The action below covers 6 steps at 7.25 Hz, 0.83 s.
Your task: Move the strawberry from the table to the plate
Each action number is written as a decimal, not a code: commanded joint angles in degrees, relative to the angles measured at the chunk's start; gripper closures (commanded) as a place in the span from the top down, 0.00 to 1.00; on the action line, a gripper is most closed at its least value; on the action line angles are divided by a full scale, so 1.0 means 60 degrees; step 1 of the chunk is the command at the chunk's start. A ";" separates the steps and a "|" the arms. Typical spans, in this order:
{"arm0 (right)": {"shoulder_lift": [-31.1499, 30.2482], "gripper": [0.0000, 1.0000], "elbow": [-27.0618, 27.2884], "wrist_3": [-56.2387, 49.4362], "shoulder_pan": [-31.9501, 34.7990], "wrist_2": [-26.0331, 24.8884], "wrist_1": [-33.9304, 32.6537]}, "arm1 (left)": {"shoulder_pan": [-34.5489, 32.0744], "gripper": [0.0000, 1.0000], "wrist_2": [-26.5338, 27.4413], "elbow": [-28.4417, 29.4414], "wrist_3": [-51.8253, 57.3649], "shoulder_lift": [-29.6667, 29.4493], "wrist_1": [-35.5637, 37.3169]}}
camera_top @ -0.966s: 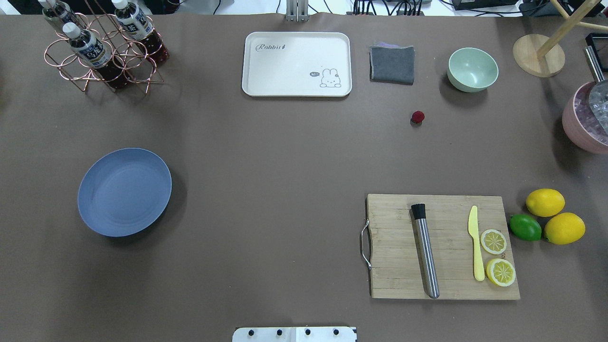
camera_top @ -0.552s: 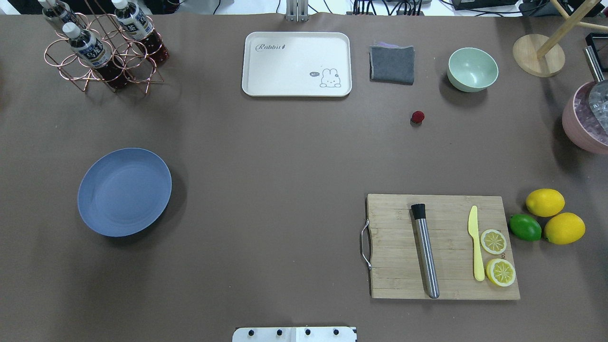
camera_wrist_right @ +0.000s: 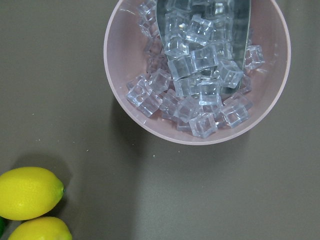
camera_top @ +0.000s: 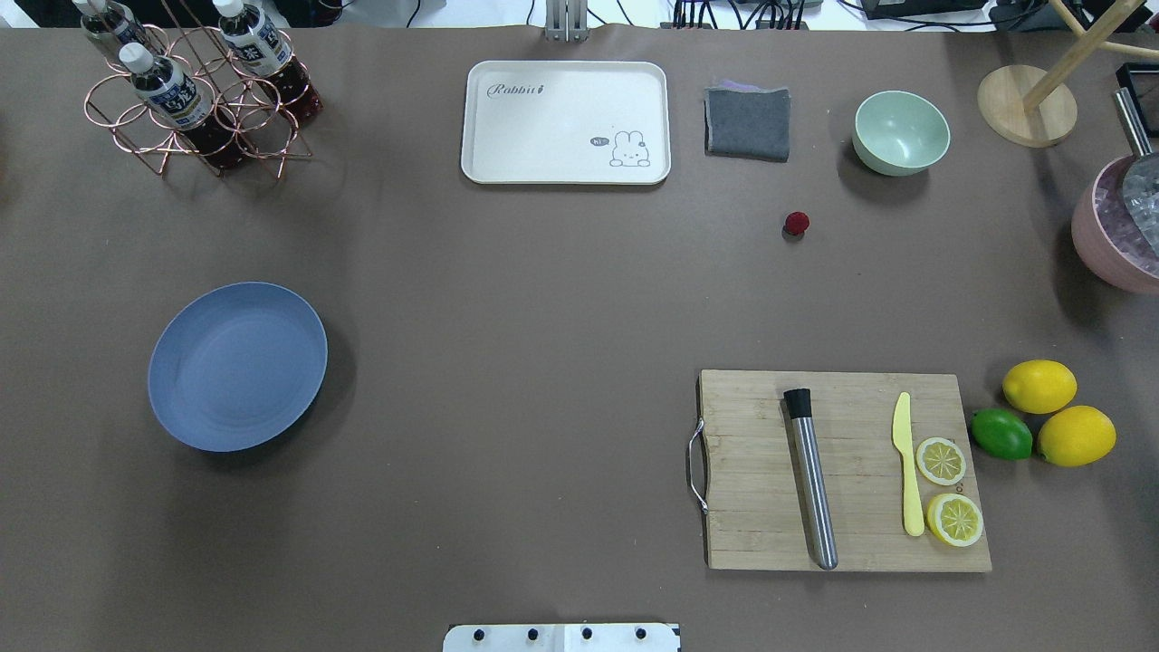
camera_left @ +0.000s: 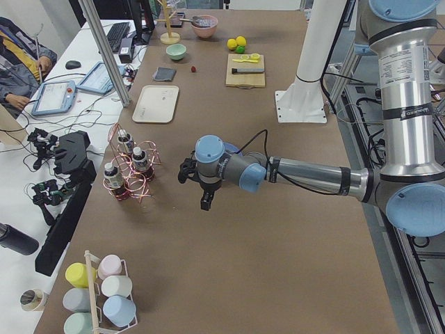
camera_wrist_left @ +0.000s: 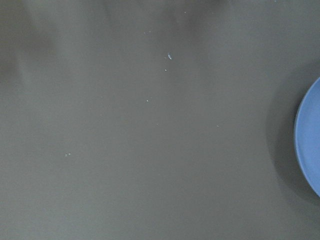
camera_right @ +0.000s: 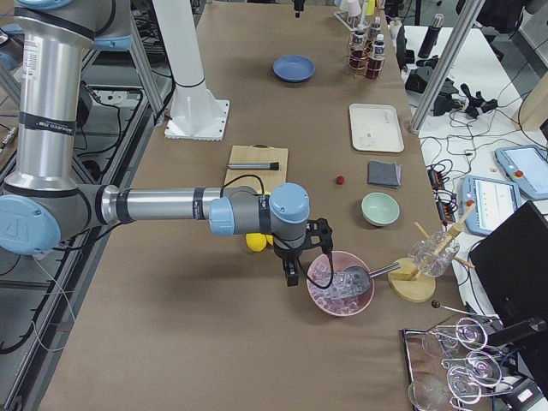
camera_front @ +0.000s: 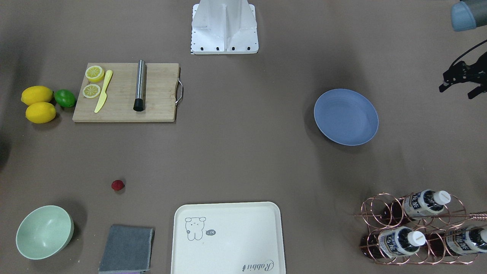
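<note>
The strawberry (camera_top: pixel 796 223) is a tiny red berry lying on the bare table (camera_top: pixel 543 317), between the mint bowl and the cutting board; the front view shows the strawberry (camera_front: pixel 118 185) too. Far across the table sits the empty blue plate (camera_top: pixel 237 365), whose rim shows in the left wrist view as the plate (camera_wrist_left: pixel 310 145). My left gripper (camera_front: pixel 457 92) hovers beyond the plate, off the overhead view's left side, its two black fingers apart with nothing between them. My right gripper (camera_right: pixel 295 261) hangs beside the pink ice bowl; it is open.
A cutting board (camera_top: pixel 842 471) holds a muddler, a yellow knife and lemon slices. Lemons and a lime (camera_top: pixel 999 431) lie to its right. At the back stand a cream tray (camera_top: pixel 566 122), a grey cloth (camera_top: pixel 748 122), a mint bowl (camera_top: pixel 901 132), a bottle rack (camera_top: pixel 195 91) and a pink ice bowl (camera_top: pixel 1118 235).
</note>
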 commanded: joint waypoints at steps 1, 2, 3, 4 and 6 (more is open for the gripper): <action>0.0017 1.00 0.0006 -0.0011 -0.0106 -0.0045 0.0011 | 0.1554 0.98 0.0544 0.0090 -0.2346 -0.0255 -0.1403; 0.0018 1.00 0.0020 -0.0055 -0.0107 -0.0031 0.0011 | 0.1895 0.97 0.0547 0.0380 -0.2688 -0.0634 -0.1436; 0.0018 1.00 0.0253 -0.0012 -0.0107 0.0013 0.0026 | 0.1971 0.97 0.0532 0.0441 -0.3025 -0.0812 -0.1408; 0.0018 1.00 0.0284 -0.0011 -0.0107 0.0013 0.0040 | 0.2059 0.97 0.0474 0.0572 -0.3174 -0.0959 -0.1422; 0.0018 1.00 0.0270 0.0018 -0.0092 -0.0001 0.0026 | 0.2877 0.96 0.0575 0.0764 -0.4021 -0.1426 -0.1422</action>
